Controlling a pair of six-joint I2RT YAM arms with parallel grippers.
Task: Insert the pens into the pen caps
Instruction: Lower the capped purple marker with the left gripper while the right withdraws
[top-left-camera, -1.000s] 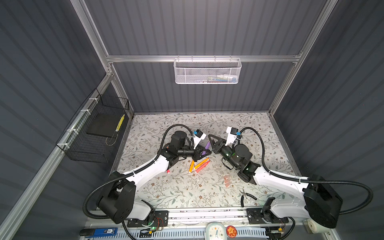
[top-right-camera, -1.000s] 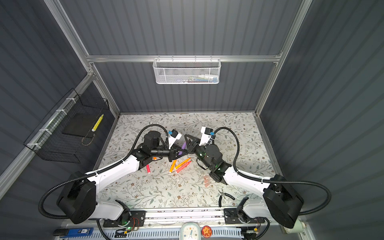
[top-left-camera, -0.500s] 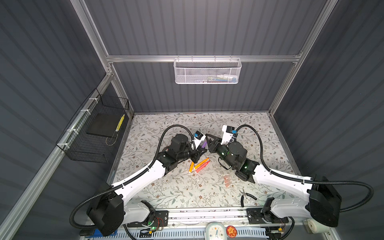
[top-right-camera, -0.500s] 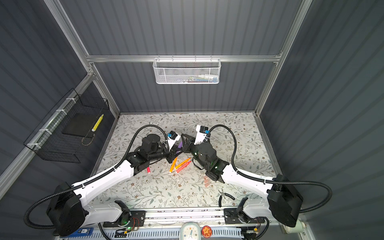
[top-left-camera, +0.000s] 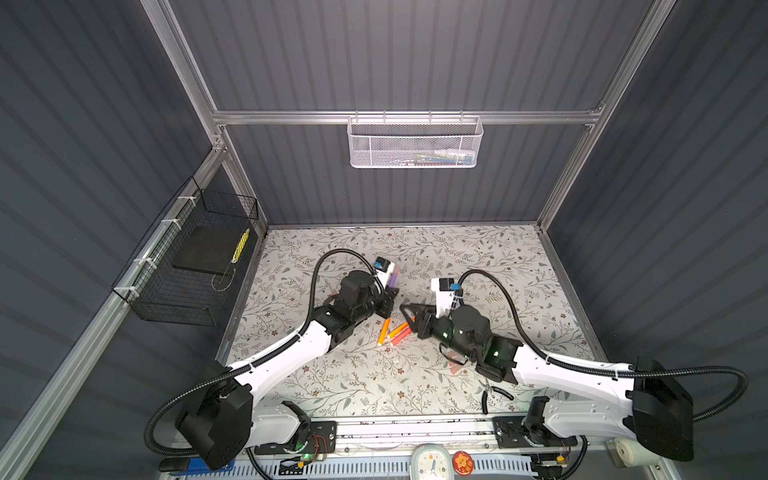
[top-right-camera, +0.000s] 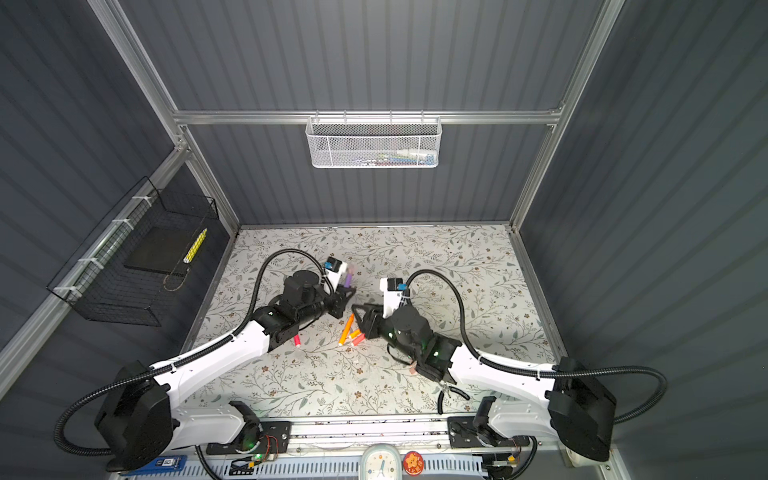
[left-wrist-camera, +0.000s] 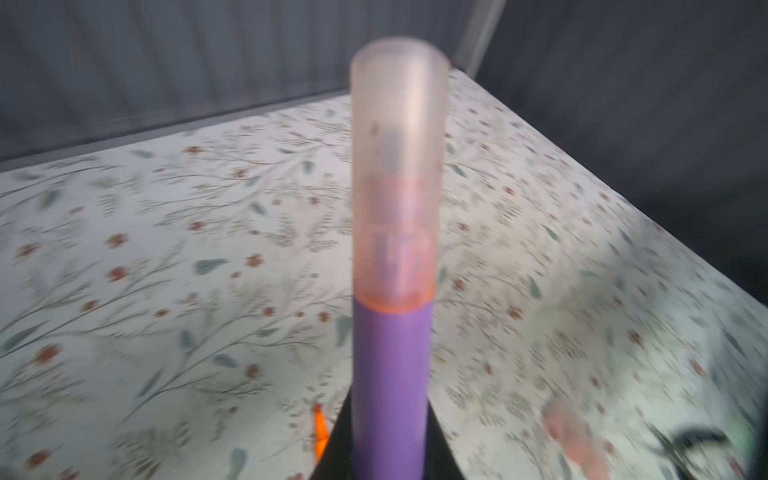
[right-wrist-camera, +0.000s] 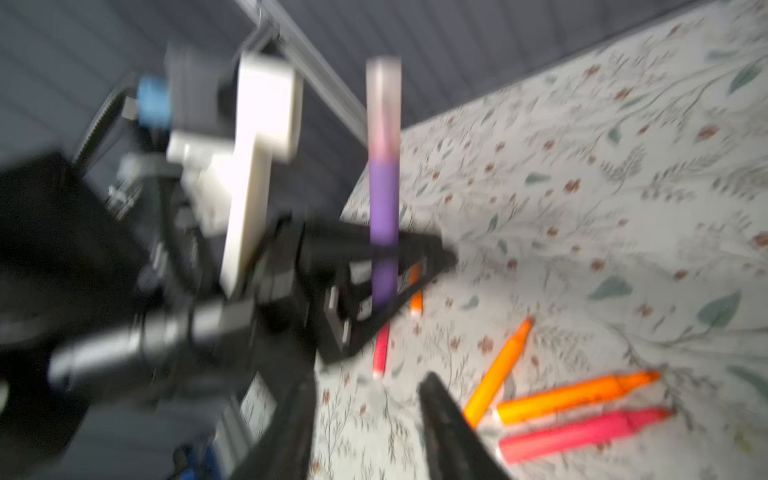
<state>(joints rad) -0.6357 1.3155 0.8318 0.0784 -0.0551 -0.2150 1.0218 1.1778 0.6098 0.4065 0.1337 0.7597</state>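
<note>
The rear strip of the surface (top-left-camera: 457, 245) lies bare from wall to wall, so a hand can pass there freely. The front centre, between the two arms, is also bare. At mid-surface the left hand (top-left-camera: 390, 296) and right hand (top-left-camera: 406, 318) stand near each other with only a narrow gap between them. The left hand holds a capped purple pen (left-wrist-camera: 390, 365) upright, blocking the space above it. Loose pens (top-left-camera: 392, 330) lie just beside the right hand's parted jaws. Black cable loops (top-left-camera: 318, 270) arch over both wrists. Pale caps (top-left-camera: 454, 365) and pliers (top-left-camera: 494, 392) lie along the right arm.
</note>
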